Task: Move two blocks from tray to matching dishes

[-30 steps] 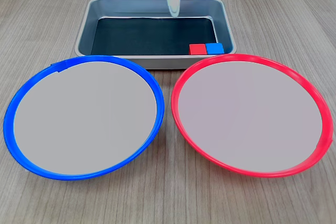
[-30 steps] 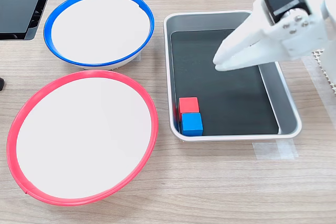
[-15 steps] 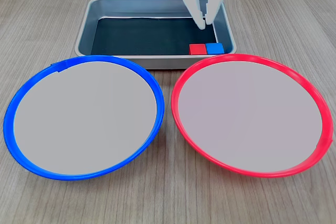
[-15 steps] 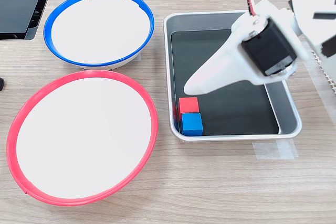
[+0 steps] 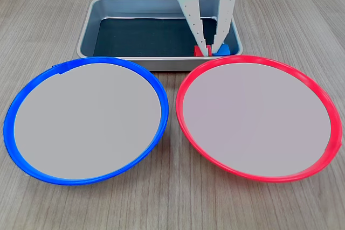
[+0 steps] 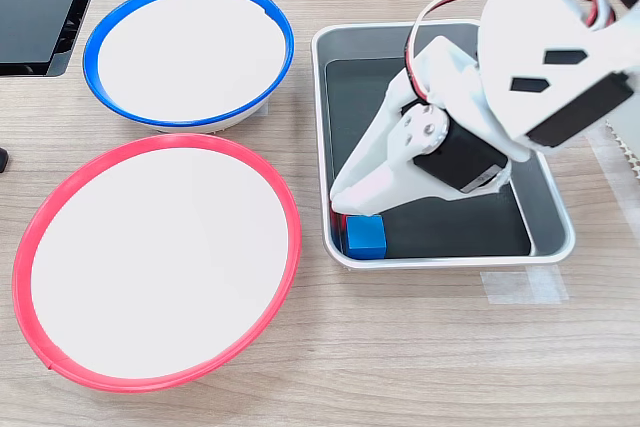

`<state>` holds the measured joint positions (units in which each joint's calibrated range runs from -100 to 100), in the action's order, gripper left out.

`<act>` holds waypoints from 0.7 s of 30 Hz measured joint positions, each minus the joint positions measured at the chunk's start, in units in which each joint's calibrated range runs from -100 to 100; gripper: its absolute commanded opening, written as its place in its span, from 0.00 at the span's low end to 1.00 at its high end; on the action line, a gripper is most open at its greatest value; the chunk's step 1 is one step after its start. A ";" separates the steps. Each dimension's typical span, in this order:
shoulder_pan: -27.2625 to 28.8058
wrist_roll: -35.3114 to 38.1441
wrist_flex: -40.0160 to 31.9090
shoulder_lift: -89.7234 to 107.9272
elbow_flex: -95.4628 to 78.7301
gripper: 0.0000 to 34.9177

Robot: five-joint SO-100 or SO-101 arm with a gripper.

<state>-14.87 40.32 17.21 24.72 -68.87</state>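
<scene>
tool (image 5: 208,46) at red block (image 5: 204,51), tips downward

The arm (image 6: 545,57) is built of white plastic shells with smooth, rounded edges, and its upper housing bears a few dark slanted slots. A black servo block (image 6: 462,155) sits in the wrist, next to a round white hub with small screw heads, and a thin red-and-dark cable (image 6: 440,9) loops over it. The jaws are long, tapering white blades dotted with small holes.
</scene>
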 measured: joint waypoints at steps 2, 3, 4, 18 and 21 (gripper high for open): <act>0.00 0.34 0.00 -1.19 0.91 0.00; -0.09 0.63 0.00 -2.13 1.36 0.00; -0.09 0.78 0.08 -2.47 1.54 0.00; 6.64 9.33 27.24 -1.36 10.71 0.00; 9.56 10.60 38.74 0.00 14.97 0.00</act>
<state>-5.31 50.92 55.95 24.72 -53.90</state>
